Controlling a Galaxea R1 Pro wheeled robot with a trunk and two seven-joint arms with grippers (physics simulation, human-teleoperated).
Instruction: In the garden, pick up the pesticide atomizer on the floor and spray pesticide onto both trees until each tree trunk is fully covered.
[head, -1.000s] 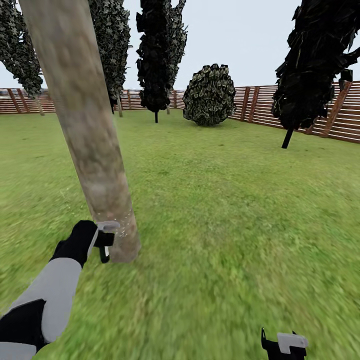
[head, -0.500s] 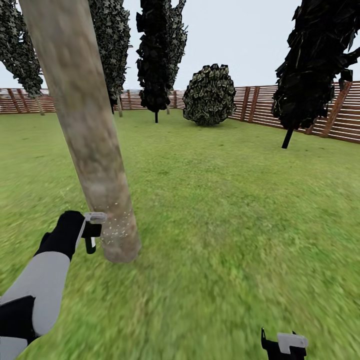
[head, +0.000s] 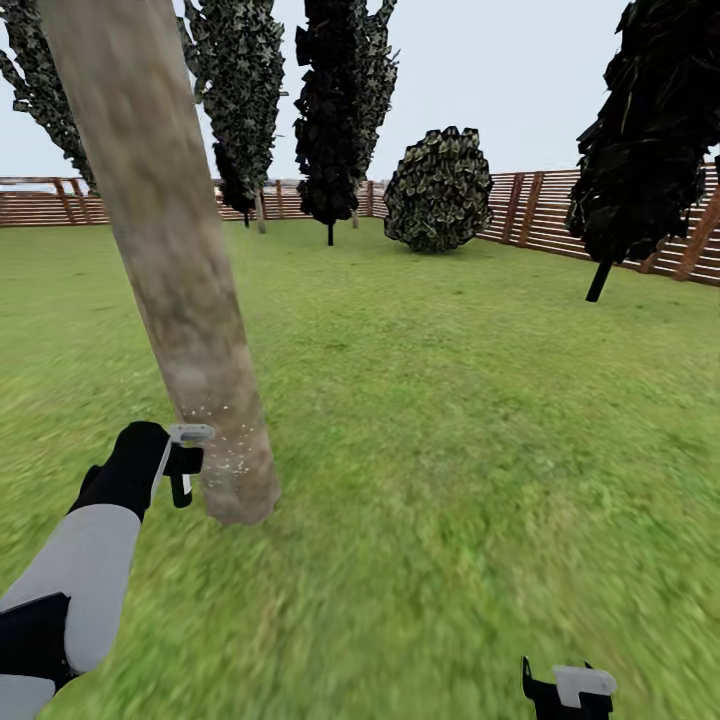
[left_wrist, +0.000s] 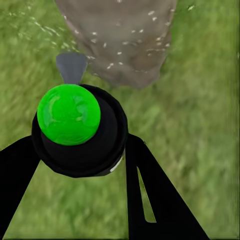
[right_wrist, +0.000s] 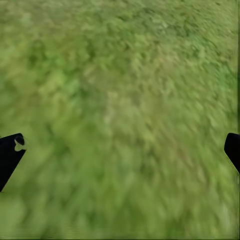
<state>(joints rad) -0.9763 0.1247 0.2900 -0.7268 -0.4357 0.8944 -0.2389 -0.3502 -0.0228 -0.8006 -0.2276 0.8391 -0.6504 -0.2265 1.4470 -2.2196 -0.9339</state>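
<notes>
A thick, mottled beige tree trunk (head: 190, 330) rises close at the left of the head view, its base speckled with white droplets. My left gripper (head: 178, 462) is shut on the pesticide atomizer (head: 188, 440) just left of the trunk's base. In the left wrist view the atomizer (left_wrist: 75, 125) has a black body and a green cap, and its grey nozzle (left_wrist: 71, 67) points at the speckled trunk (left_wrist: 125, 40). A second tree with a slim pale trunk (head: 260, 210) stands far back by the fence. My right gripper (head: 565, 690) hangs open over grass, fingertips (right_wrist: 10, 155) wide apart.
Lawn (head: 450, 420) stretches ahead to a brown slat fence (head: 540, 215). A round shrub (head: 438, 190) and dark conifers (head: 340, 110) stand at the back. Another dark conifer (head: 650, 130) leans at the right.
My left gripper with the atomizer moved left and slightly up from the trunk's base a second ago, then held. The head camera has turned a little, shifting the background rightward.
</notes>
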